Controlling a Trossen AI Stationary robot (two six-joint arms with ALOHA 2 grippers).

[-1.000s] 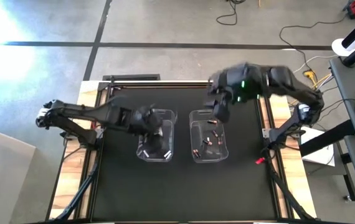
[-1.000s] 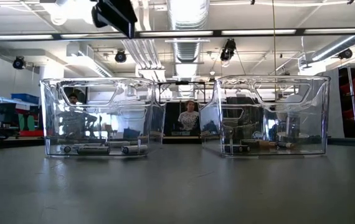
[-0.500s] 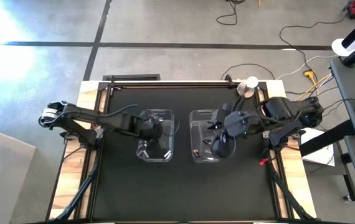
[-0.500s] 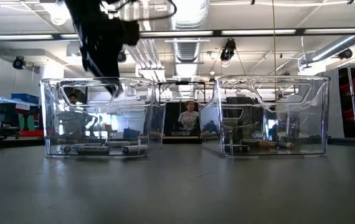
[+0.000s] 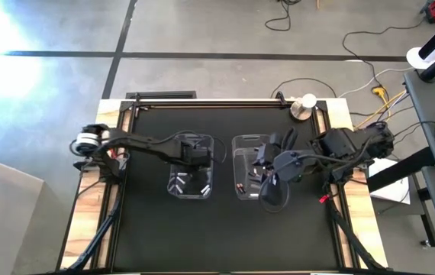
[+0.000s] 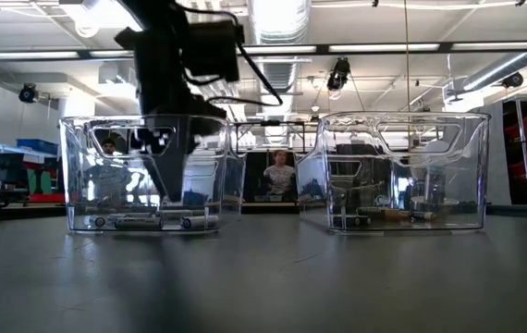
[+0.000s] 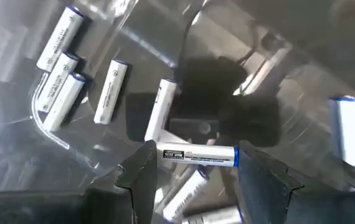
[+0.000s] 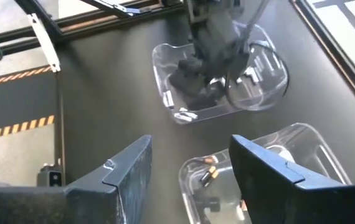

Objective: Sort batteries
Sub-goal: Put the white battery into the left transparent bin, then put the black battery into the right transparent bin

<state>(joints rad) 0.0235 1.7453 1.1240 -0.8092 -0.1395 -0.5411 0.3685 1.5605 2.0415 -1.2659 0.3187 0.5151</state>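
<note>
The left gripper's fingers (image 7: 141, 175) pinch one white battery (image 7: 197, 154) crosswise between them, low inside the left bin (image 5: 173, 184), just above the other white batteries (image 7: 63, 73) lying on its floor. This looks like the drop-off step, so the next move calls for spreading those fingers to let the battery fall. The right gripper (image 8: 190, 165) hangs spread and empty above the right bin (image 5: 240, 144), which holds dark batteries (image 5: 252, 176) and stands on the black surface (image 5: 149, 221).

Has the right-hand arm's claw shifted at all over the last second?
Yes. In the high view the right gripper has swung from over the far end of the right bin to its near end, toward the table's front edge.
</note>
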